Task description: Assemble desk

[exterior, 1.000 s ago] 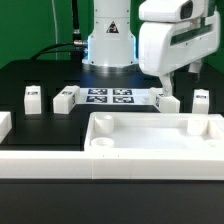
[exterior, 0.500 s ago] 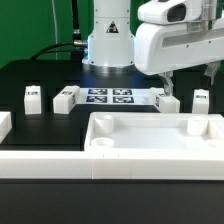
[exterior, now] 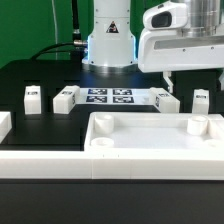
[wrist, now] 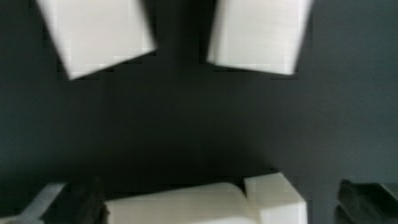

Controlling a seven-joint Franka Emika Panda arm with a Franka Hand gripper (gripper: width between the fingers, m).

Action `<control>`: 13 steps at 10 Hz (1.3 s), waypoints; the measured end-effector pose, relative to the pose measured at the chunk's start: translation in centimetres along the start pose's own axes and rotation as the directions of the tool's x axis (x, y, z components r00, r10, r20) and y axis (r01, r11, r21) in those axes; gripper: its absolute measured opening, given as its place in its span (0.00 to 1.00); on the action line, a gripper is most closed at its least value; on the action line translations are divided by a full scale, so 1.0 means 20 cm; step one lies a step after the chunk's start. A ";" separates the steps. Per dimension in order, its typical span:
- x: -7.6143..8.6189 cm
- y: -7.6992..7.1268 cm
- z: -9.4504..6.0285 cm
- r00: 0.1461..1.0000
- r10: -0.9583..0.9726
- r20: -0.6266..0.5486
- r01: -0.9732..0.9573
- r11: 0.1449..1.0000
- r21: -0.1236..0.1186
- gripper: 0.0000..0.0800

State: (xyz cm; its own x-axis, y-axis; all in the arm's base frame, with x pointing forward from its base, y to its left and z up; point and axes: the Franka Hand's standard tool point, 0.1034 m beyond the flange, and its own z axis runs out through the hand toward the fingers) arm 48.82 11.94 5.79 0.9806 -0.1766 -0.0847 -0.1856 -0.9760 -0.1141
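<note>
The white tray-like tabletop lies at the front of the exterior view. Four short white legs stand behind it: two on the exterior view's left and two on its right. My gripper hangs open and empty above the right pair and the tabletop's back right corner. In the wrist view the gripper has its dark fingers wide apart. A white corner of the tabletop shows between them, below, untouched. Two legs lie beyond.
The marker board lies flat between the two pairs of legs, in front of the robot's base. A white rail end sits at the exterior view's left edge. The table top is black.
My hand has moved toward the exterior view's right and slightly down. The legs and the tabletop have not moved.
</note>
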 end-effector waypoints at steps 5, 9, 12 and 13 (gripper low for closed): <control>-0.05 -0.04 0.03 0.998 0.031 0.049 -0.031 0.999 -0.007 0.81; -0.08 -0.01 0.04 0.941 0.005 0.337 0.007 0.999 -0.033 0.81; -0.06 -0.05 0.03 0.851 -0.030 0.525 0.042 0.999 -0.012 0.81; -0.06 -0.05 0.03 0.817 -0.034 0.576 0.043 0.999 -0.002 0.81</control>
State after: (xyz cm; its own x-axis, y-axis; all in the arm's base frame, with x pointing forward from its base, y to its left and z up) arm 47.77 13.25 5.36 0.7713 -0.0371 -0.6354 -0.1428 -0.9830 -0.1159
